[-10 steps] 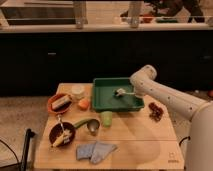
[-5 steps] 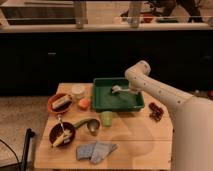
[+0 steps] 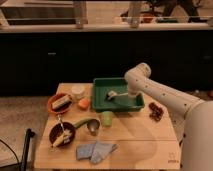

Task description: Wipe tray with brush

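step in hand: wiping, judged mid-stroke inside the green rectangular plastic tray w/ raised sides [image 3: 118,107], which sits at the back centre of the light wooden table [image 3: 145,142].

- white robot arm is seen reaching in from the right, elbow high over the tray's right end, wrist bent down into it.
- two-finger gripper [image 3: 129,95] is placed low in the tray's right half. it is shut. a hold on the brush is judged likely but isn't confirmed.
- small brush w/ pale round head & slim light handle [image 3: 114,95] lies in the tray, head toward the centre-left, handle run back toward the gripper. head appears down on or just above the tray floor.
- left of the tray: round orange-red bowl [image 3: 50,105]. near front-left: dark round bowl [image 3: 73,134]. green-handled scoop w/ metal cup [image 3: 87,124] lies between dark bowl & tray. blue-grey cloth [image 3: 96,150] is noted at the front edge. none are touched.

next move, as judged: brush head to be kept pressed to the floor & dragged across it, stroke to be kept short of the raised sides so the tray isn't shoved.
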Robot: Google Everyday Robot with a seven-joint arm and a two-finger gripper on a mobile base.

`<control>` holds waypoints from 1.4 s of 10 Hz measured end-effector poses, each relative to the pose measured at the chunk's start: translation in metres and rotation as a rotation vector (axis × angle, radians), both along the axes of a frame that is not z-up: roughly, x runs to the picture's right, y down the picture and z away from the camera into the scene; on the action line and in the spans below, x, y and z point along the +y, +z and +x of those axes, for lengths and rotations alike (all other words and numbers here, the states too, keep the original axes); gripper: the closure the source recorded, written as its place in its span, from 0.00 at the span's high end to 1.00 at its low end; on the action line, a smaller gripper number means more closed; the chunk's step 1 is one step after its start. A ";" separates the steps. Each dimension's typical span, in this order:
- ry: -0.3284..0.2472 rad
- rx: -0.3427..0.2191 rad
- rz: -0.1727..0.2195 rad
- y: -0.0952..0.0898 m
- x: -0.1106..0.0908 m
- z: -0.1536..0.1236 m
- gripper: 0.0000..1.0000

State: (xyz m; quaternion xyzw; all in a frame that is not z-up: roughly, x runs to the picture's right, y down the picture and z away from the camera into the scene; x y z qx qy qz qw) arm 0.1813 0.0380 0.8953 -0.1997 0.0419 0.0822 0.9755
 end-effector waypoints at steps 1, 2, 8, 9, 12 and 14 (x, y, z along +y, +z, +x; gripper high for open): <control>-0.004 0.001 -0.003 -0.006 0.005 0.004 0.01; -0.005 0.008 -0.006 -0.009 0.007 0.010 0.01; 0.022 0.125 -0.001 0.009 -0.020 0.051 0.01; 0.022 0.128 -0.002 0.016 -0.025 0.051 0.01; -0.005 0.097 -0.006 0.031 -0.038 0.023 0.01; -0.036 0.050 -0.017 0.033 -0.036 0.002 0.01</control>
